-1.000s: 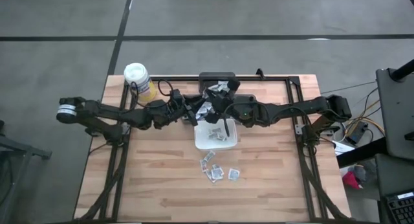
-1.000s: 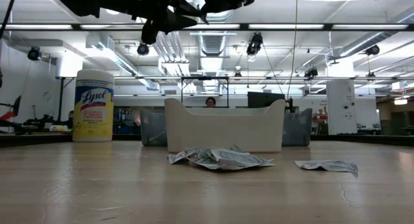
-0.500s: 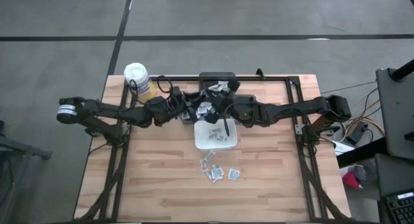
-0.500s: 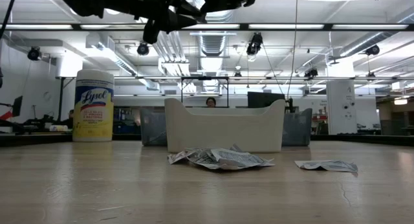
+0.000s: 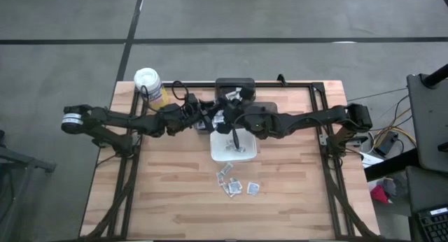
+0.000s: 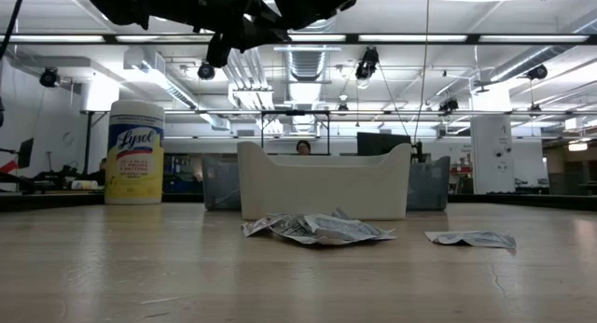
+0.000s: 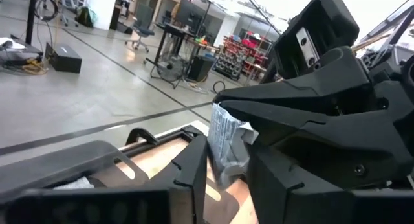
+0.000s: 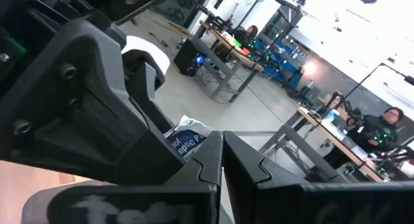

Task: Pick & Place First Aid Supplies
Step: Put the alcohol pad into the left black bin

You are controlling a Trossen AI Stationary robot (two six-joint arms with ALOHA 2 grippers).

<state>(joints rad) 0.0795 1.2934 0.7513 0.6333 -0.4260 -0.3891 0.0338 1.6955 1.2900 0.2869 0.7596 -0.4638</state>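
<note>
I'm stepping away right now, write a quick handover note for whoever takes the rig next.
Left claw: closed on one packet, held up beside the rear edge of the white dish.
Right claw: shut, tips right at that same packet, mid hand-over above the dish.
Done: some packets appear to lie in the dish.
Left: a loose cluster of packets on the table in front of the dish, plus the one in the air.
</note>
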